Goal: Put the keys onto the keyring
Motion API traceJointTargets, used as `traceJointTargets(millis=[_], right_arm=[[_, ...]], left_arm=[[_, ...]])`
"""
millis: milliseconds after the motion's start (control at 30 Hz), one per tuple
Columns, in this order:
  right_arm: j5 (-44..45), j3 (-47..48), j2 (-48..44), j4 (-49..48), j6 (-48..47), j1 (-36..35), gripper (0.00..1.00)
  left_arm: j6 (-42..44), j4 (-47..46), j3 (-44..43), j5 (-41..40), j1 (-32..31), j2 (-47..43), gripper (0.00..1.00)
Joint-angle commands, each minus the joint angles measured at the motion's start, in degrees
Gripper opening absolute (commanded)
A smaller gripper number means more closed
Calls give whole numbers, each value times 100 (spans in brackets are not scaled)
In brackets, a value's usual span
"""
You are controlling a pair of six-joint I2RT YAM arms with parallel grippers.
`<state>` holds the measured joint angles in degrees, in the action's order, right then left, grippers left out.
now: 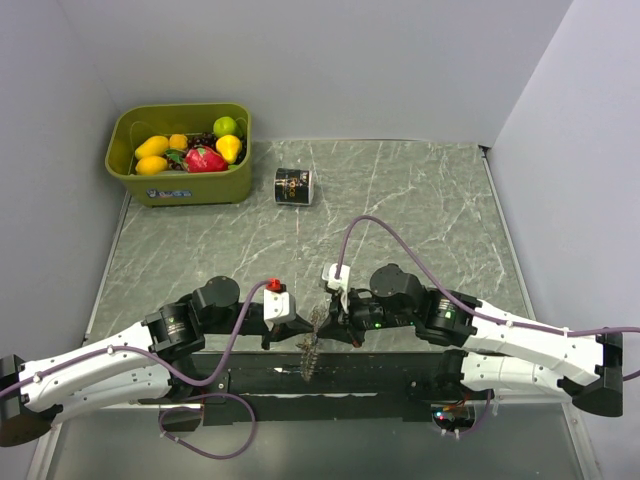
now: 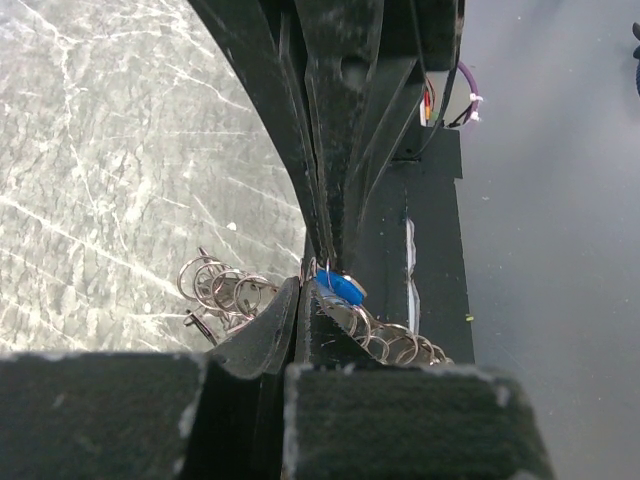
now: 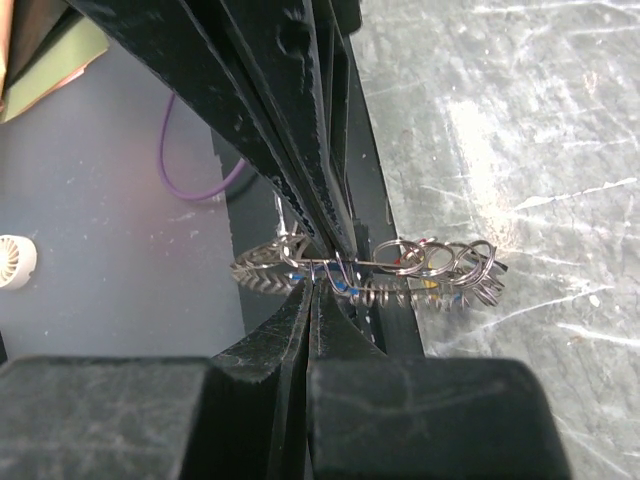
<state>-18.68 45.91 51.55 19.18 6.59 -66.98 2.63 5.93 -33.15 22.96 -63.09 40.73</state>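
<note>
The keyring [image 1: 312, 348] hangs edge-on between both grippers above the table's near edge. In the right wrist view it is a thin wire ring [image 3: 440, 272] fringed with small silver split rings. My left gripper [image 1: 303, 328] is shut on the keyring's wire [image 2: 300, 290]. My right gripper [image 1: 335, 322] comes in from the opposite side and is shut [image 3: 313, 283] on a key with a blue plastic head [image 2: 346, 288] right at the wire. The two gripper tips nearly touch. More ring loops [image 2: 222, 285] show beside my left fingers.
A green bin [image 1: 180, 185] with toy fruit stands at the back left. A small black labelled can [image 1: 294, 186] lies to its right. The black base rail [image 1: 330, 380] runs under the grippers. Grey walls close in the sides.
</note>
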Motion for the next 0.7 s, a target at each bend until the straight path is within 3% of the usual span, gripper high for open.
traceJointTargets(millis=[0, 667], right_arm=[[-4, 322, -66, -160, -26, 10, 0], [584, 208, -40, 33, 114, 98, 0]], left_arm=[[97, -207, -298, 77, -28, -57, 1], [114, -391, -184, 244, -28, -320, 1]])
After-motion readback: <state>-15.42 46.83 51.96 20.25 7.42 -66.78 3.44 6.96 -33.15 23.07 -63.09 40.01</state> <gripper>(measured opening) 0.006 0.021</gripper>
